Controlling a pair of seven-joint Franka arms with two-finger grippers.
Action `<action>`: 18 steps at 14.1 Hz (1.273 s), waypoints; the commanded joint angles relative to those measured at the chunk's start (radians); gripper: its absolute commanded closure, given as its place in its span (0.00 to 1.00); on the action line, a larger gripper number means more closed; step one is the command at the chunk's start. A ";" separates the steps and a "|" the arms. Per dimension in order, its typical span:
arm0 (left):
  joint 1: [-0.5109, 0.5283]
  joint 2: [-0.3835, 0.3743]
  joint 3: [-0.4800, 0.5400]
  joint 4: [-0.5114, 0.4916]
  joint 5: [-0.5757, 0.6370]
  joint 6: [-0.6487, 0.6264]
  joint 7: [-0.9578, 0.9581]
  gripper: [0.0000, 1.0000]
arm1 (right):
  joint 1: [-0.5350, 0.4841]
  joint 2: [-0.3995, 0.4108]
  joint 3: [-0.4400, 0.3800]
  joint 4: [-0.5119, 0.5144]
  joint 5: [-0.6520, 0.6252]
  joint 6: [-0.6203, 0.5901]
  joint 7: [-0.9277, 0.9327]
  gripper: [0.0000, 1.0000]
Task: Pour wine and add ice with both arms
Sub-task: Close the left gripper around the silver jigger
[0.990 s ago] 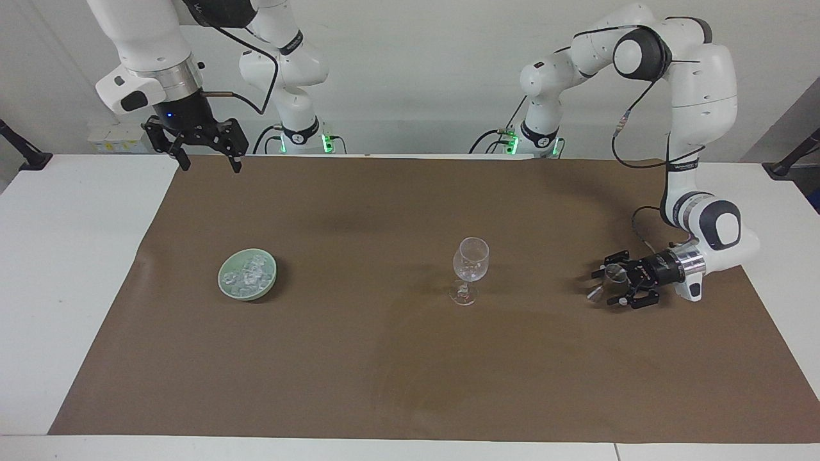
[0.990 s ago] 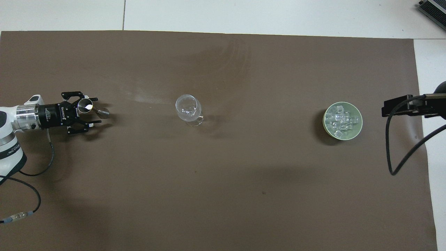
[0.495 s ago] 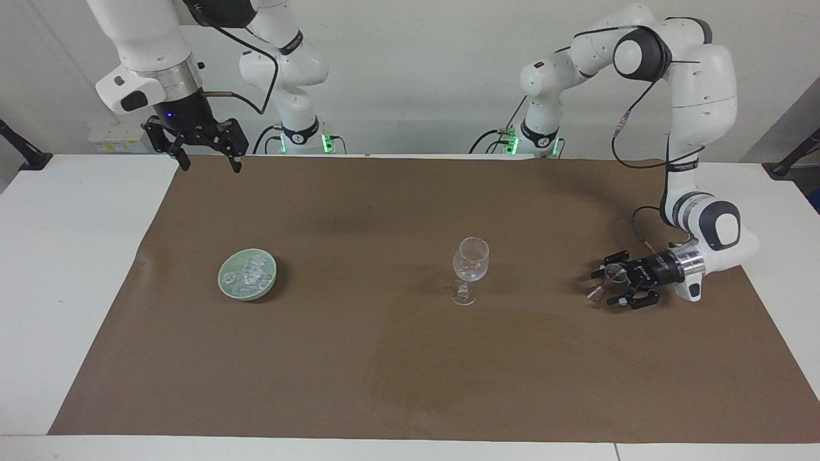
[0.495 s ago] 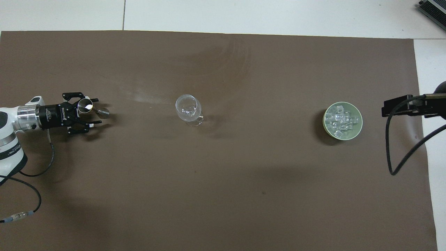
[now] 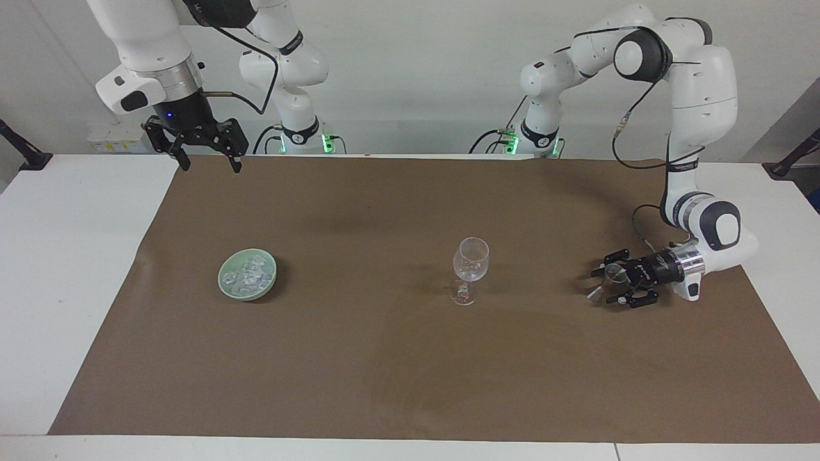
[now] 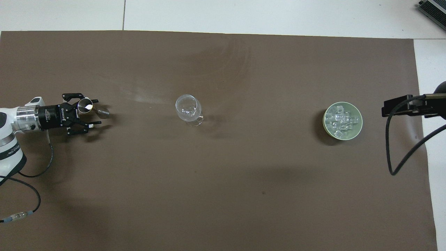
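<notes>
My right gripper (image 5: 208,168) hangs high over the edge of the brown mat (image 5: 384,358) on the right arm's side. Its fingers are spread wide with nothing between them, and that arm waits. The mat covers most of the white table (image 5: 77,256). A plain pale wall (image 5: 416,77) rises past my two bases, where small green lights glow.

The ice (image 5: 248,276) is heaped in a pale green dish (image 5: 221,282) on the mat toward the right arm's end. A clear stemmed glass (image 5: 471,262) stands upright near the middle of the mat, well apart from the dish.

My left gripper (image 5: 605,285) lies low and level over the mat at the left arm's end and points toward the glass. A small steel jigger (image 5: 616,273) sits between its fingers. I cannot tell whether they press on it or only flank it.
</notes>
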 commanded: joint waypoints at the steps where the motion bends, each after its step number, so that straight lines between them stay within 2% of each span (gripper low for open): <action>1: 0.006 -0.009 0.005 -0.018 -0.020 -0.024 -0.008 0.27 | 0.006 -0.020 -0.004 -0.020 0.007 -0.009 0.015 0.00; 4: 0.010 -0.010 0.005 -0.018 -0.020 -0.033 -0.007 0.42 | 0.006 -0.020 -0.004 -0.020 0.007 -0.009 0.015 0.00; 9: 0.010 -0.010 0.005 -0.015 -0.023 -0.032 -0.007 0.54 | 0.006 -0.020 -0.004 -0.020 0.007 -0.009 0.015 0.00; 13: 0.012 -0.009 0.005 -0.015 -0.026 -0.032 -0.001 0.80 | 0.006 -0.020 -0.004 -0.020 0.007 -0.009 0.015 0.00; 15: 0.015 -0.010 0.005 -0.014 -0.028 -0.038 0.001 1.00 | 0.006 -0.020 -0.004 -0.020 0.007 -0.009 0.015 0.00; 18: 0.015 -0.010 0.004 -0.014 -0.028 -0.040 0.002 1.00 | 0.006 -0.020 -0.004 -0.020 0.007 -0.009 0.015 0.00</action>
